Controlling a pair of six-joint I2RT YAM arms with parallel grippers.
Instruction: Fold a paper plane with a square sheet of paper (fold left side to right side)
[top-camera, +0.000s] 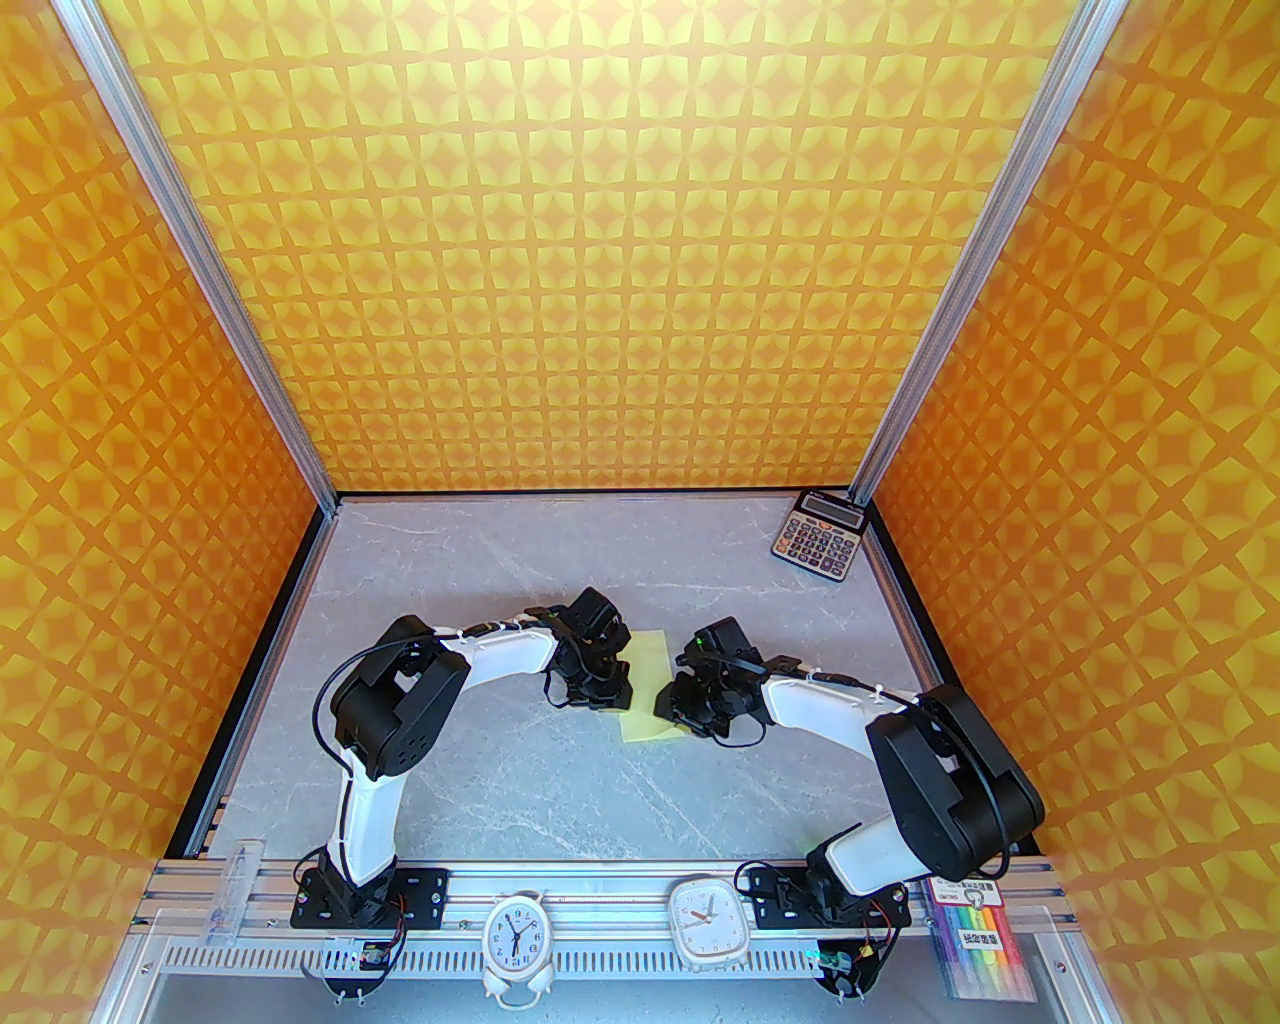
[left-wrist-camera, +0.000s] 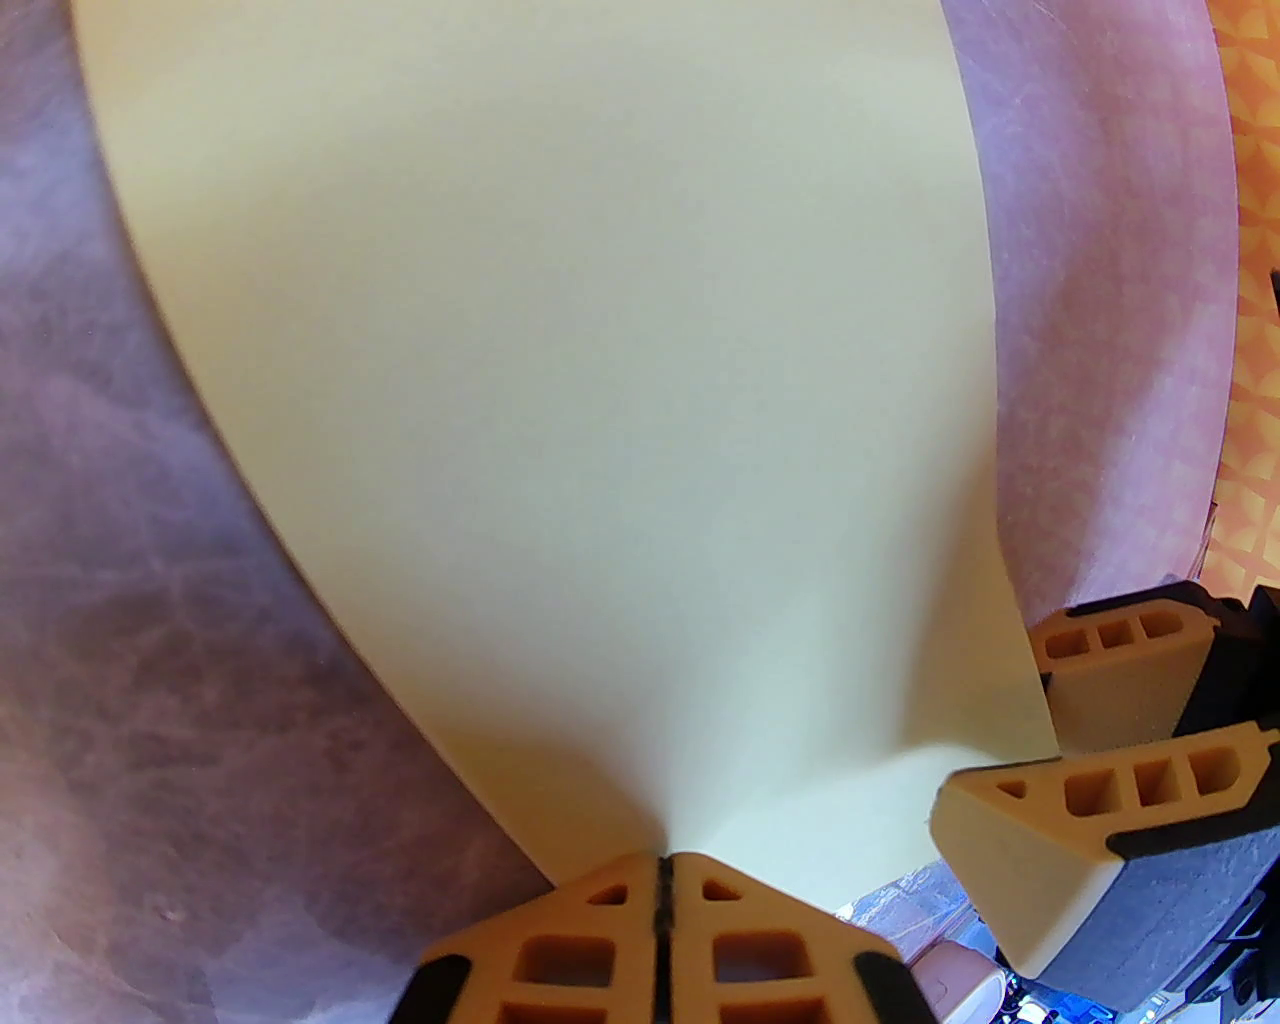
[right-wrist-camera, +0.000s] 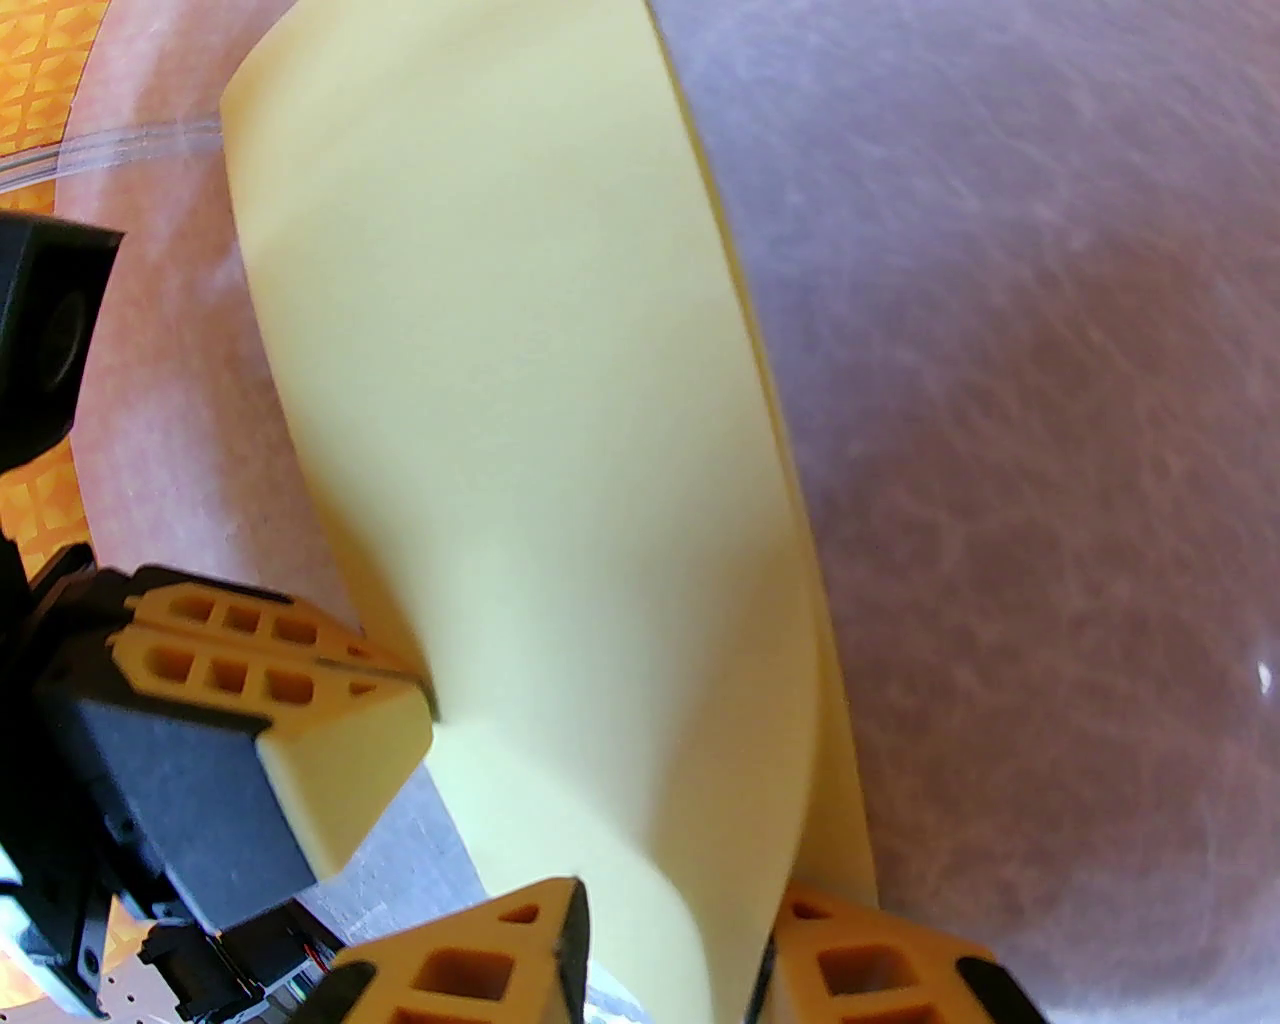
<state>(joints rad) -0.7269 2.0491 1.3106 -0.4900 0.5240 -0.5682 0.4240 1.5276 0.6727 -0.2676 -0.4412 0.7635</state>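
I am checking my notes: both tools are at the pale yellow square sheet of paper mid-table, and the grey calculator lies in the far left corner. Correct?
Not quite: the grey calculator lies in the far right corner, as the top external view shows. The left tool and right tool are indeed at the pale yellow square sheet of paper.

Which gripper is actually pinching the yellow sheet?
The left gripper: jaws shut on the square sheet of paper. The right gripper stands open around it.

Bright light; blurry, warped wrist views
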